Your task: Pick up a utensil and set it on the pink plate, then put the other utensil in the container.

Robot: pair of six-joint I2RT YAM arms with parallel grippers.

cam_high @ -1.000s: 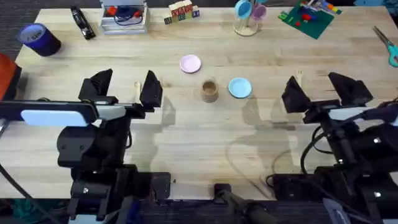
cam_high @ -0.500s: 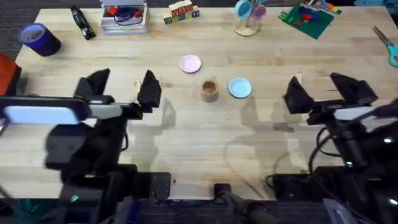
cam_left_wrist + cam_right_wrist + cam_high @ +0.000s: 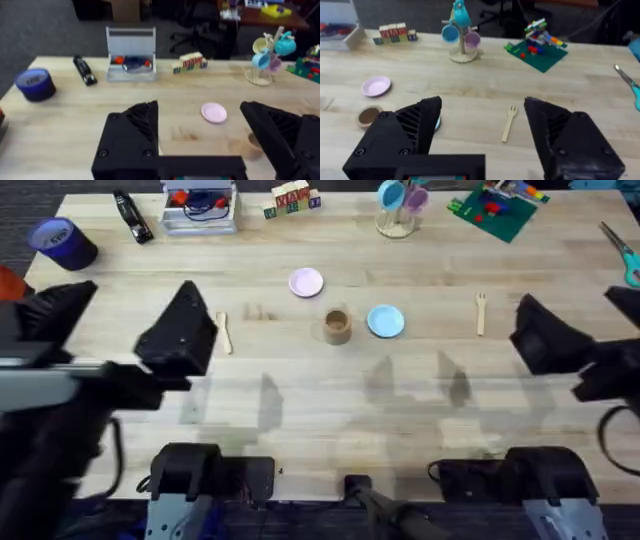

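Note:
The wooden spoon (image 3: 224, 332) lies left of centre, and the wooden fork (image 3: 480, 313) (image 3: 508, 123) lies right of centre. Between them are the pink plate (image 3: 306, 282) (image 3: 214, 112) (image 3: 375, 86) and the brown container (image 3: 337, 326) (image 3: 368, 116). My left gripper (image 3: 120, 325) (image 3: 200, 135) is raised high, to the near left of the spoon, open and holding nothing. At the table's right edge, right of the fork, my right gripper (image 3: 590, 330) (image 3: 482, 130) is also raised, open and holding nothing.
A light-blue plate (image 3: 385, 321) sits right beside the container. Along the far edge are a blue tape roll (image 3: 63, 242), a black stapler (image 3: 132, 217), a clear tray (image 3: 200, 205), letter blocks (image 3: 292, 197), a mug tree (image 3: 400, 205), a green brick plate (image 3: 492, 208) and scissors (image 3: 622, 250).
Both arms have risen toward the camera and spread outward. The spoon and the fork, partly covered by the grippers before, now lie in plain view.

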